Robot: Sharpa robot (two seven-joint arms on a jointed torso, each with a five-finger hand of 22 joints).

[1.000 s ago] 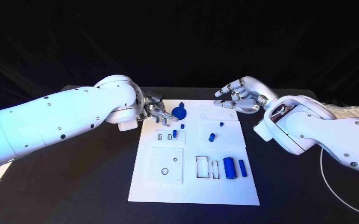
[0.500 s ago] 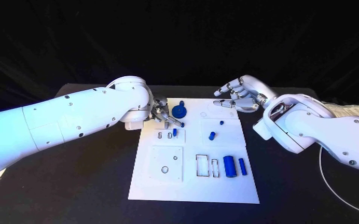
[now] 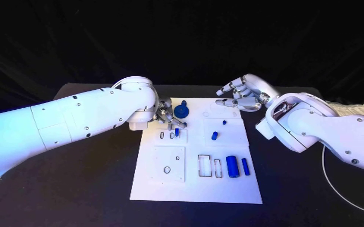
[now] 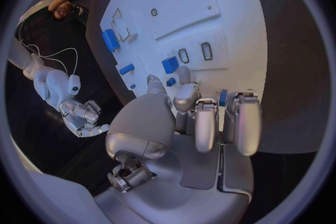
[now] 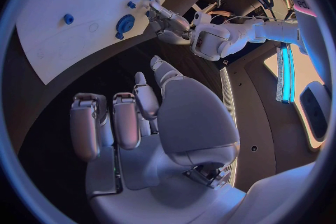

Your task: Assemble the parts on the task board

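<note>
The left hand hovers low at the task board's far left corner, fingers curled down around a small blue part that stands just beside the slotted plate there; whether it actually pinches that part I cannot tell, since the fingertips cover the contact in both the head and left wrist views. The right hand hangs over the board's far right corner, fingers loosely apart and holding nothing. The likely trouble is the left fingers brushing the round blue gear-like part just beside them, or tipping the small part before it seats. The large blue cylinder lies near the board's front right, well apart from both hands. The black worktop around the board is too dark to read.
</note>
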